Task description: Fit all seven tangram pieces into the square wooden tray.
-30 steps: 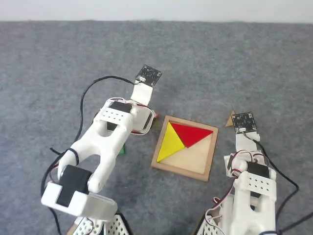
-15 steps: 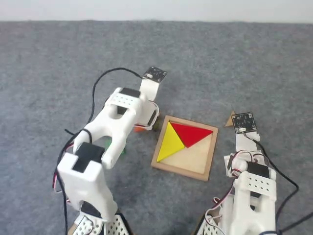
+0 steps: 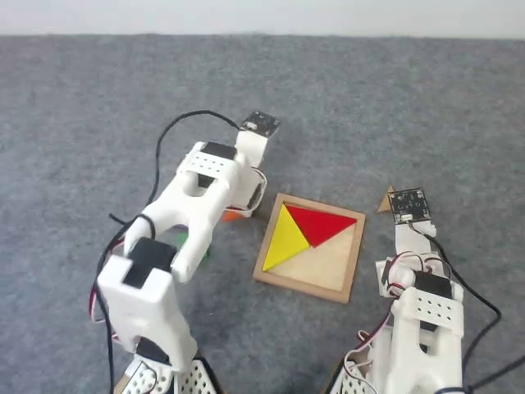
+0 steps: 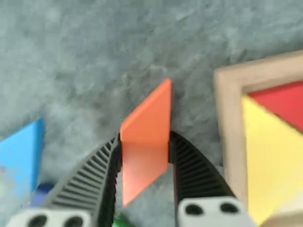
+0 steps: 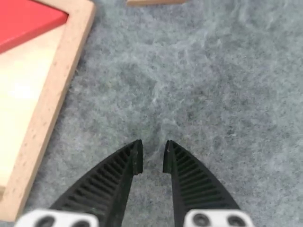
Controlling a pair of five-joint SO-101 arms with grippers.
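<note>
**Item 1, left tool** [image 4: 144, 140]. Jaws part-open, closed to the width of the orange piece [image 4: 145, 118], a flat parallelogram gripped by its two long edges between the ribbed black fingers [image 4: 108, 163]. One pointed corner juts out past the fingertips. Whether the piece rests on the tabletop [image 3: 90, 98] or is lifted off it cannot be told.

**Item 2, right tool** [image 5: 151, 155]. Jaws nearly together with a narrow gap between the tips. It holds nothing and sits over bare grey felt, outside the tray's rim [image 5: 52, 113].

**Item 3, tray** [image 3: 302, 288]. Square, wooden, set at an angle between the two arms. It contains a yellow triangle [image 3: 287, 238] and a red triangle [image 3: 324, 223], laid flat and meeting along one edge. The rest of the tray floor is bare wood.

**Item 4, loose pieces.**
- The orange piece lies outside the tray, just beside its rim [image 4: 228, 118] on the left arm's side.
- A blue piece [image 4: 19, 151] lies farther from the tray than the orange one.
- A green piece [image 3: 185, 240] lies partly under the left arm.
- A tan piece [image 3: 385, 199] lies beyond the tray's far right corner.

**Item 5, by view.**
- The left wrist view shows the grip itself.
- In the high view the left arm covers that grip, leaving a sliver of orange [image 3: 234, 216].
- The high view also gives the tray's whole outline.
- The right wrist view gives the right tool's gap, a corner of the red triangle [image 5: 23, 21] and the tan piece's edge [image 5: 151, 2].
</note>
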